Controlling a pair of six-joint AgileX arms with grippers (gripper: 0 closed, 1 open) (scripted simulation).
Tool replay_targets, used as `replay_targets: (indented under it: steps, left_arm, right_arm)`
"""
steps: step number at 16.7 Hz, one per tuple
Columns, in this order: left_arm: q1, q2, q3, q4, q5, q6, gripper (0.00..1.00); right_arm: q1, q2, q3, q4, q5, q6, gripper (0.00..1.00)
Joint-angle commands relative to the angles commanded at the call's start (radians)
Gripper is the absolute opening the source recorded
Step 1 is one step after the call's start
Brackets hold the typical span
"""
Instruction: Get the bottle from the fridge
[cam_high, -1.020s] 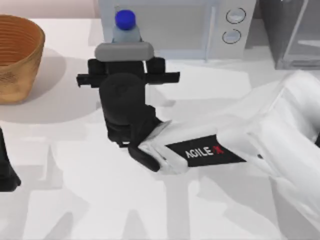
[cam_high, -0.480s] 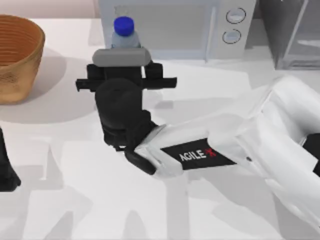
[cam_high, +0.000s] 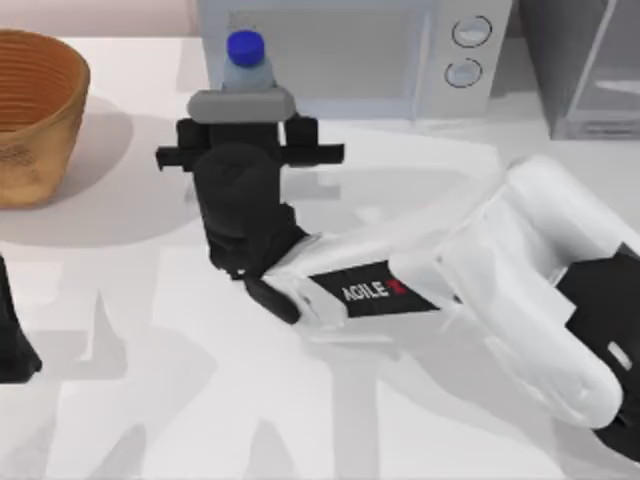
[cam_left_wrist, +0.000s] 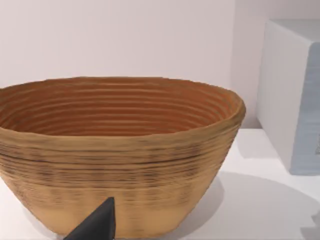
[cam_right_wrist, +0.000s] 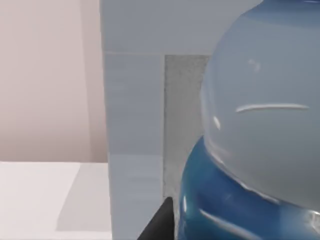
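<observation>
Looking down from above, most of the bottle (cam_high: 246, 62) is hidden: only its blue cap and pale shoulders stick out past the grey wrist block of the right gripper (cam_high: 247, 92), whose fingers are buried under the arm's own black body, so I cannot tell how wide they stand. The bottle is held in the right gripper right at the front of the pale microwave (cam_high: 360, 50), at its left end. From the right wrist camera the bottle (cam_right_wrist: 260, 130) is pressed up huge and close, cut off on every side but one, with a dark sliver of finger (cam_right_wrist: 159, 222) at its foot beside the microwave's corner (cam_right_wrist: 132, 140). The fridge (cam_high: 585, 65) sits cropped at the far right corner of the table, well apart from the bottle. The left arm is parked at the left edge; one black fingertip (cam_left_wrist: 95, 225) pokes up before the woven basket (cam_left_wrist: 115, 155), which stands far left (cam_high: 35, 110).
</observation>
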Motion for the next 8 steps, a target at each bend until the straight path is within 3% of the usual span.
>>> replay_targets:
  steps: [7,8]
  left_arm:
    - [0.0,0.0,0.0,0.0,0.0,0.0,1.0]
    - [0.0,0.0,0.0,0.0,0.0,0.0,1.0]
  right_arm:
    - [-0.019,0.037,0.047,-0.005,-0.02,-0.003,0.0]
    - [-0.019,0.037,0.047,-0.005,-0.02,-0.003,0.08]
